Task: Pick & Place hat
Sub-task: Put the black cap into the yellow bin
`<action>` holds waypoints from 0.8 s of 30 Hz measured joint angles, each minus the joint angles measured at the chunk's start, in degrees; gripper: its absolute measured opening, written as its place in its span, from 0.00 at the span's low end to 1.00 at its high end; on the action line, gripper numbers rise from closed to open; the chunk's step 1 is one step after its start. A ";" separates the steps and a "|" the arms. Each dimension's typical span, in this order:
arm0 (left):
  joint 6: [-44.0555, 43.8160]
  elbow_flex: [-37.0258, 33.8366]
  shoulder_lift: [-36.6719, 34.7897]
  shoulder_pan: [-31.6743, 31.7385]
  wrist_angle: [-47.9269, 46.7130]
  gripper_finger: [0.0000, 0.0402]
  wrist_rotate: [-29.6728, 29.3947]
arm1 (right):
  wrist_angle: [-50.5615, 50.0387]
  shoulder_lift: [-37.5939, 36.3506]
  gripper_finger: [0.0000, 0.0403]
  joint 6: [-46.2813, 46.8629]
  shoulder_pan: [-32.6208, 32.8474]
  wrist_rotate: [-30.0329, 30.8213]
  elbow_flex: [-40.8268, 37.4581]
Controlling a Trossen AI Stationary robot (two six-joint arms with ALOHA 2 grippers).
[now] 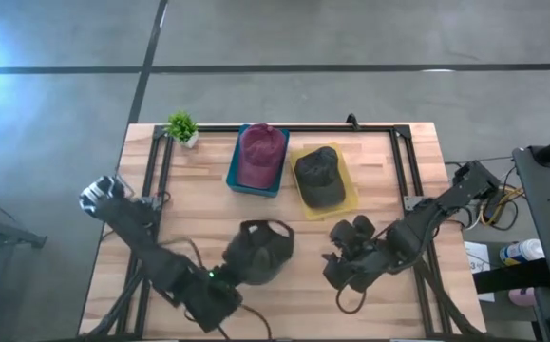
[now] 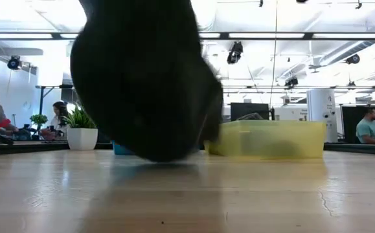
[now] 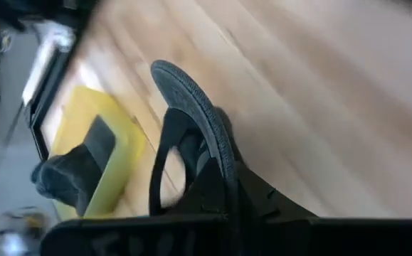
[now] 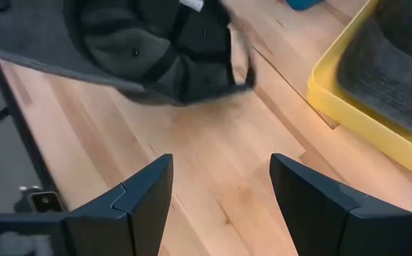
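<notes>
We have the dark cap [image 1: 260,252] pinched by its brim in the left gripper [image 1: 225,277]; the left wrist view shows the fingers clamped on the brim edge, with the crown hanging beyond them. In the low view the cap's lowest part seems to be touching or barely clear of the table [image 1: 350,304]; we cannot tell which. It sits nearer the front edge than the yellow tray [image 1: 346,195], which already holds a dark hat [image 1: 320,176]. Just beside that tray is the blue tray [image 1: 233,176] with a maroon hat [image 1: 261,152] in it. A small potted plant [image 1: 182,126] stands past the blue tray, at the far corner.

Our right gripper [image 1: 336,269] waits beside the cap, on the yellow tray's side, fingers spread and holding nothing.

The grip is thin, on the brim only, so we judge the cap could swing or slip out during a quick move. Both trays look occupied, so a drop there might pile hats or catch a tray wall.
</notes>
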 joint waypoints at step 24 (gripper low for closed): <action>-14.26 2.39 8.59 -5.15 -13.10 0.01 29.04 | 3.48 9.11 0.57 -4.08 -1.72 -10.08 -2.91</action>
